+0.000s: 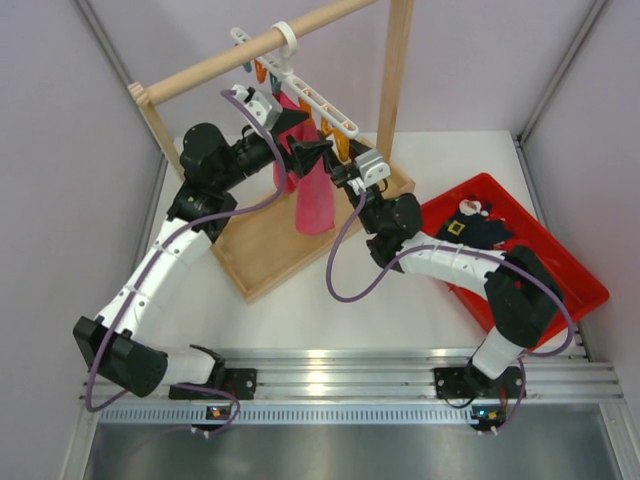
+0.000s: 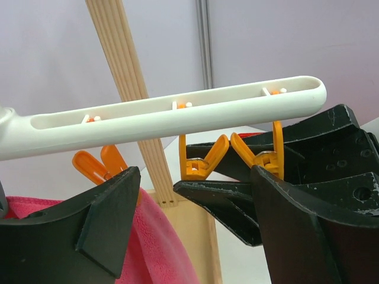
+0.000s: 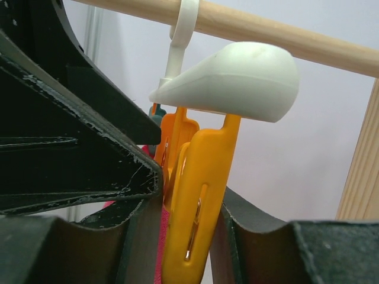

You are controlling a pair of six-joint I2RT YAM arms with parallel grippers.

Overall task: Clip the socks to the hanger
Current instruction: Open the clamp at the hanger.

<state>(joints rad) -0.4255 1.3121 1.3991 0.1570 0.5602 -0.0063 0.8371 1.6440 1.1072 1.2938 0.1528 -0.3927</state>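
Note:
The white hanger hangs by its ring from the wooden rail, with orange and yellow clips under its bar. My right gripper is closing on the end yellow clip, one finger on each side. My left gripper stands open just below the bar, beside an orange clip. The right arm's black finger reaches between its fingers. In the top view both grippers, left and right, meet at the hanger. The dark socks lie in the red tray.
A long pink cloth hangs from the hanger, close behind my left gripper's fingers. The wooden rail frame stands on a wooden base, its post right behind the hanger. Grey walls close in both sides.

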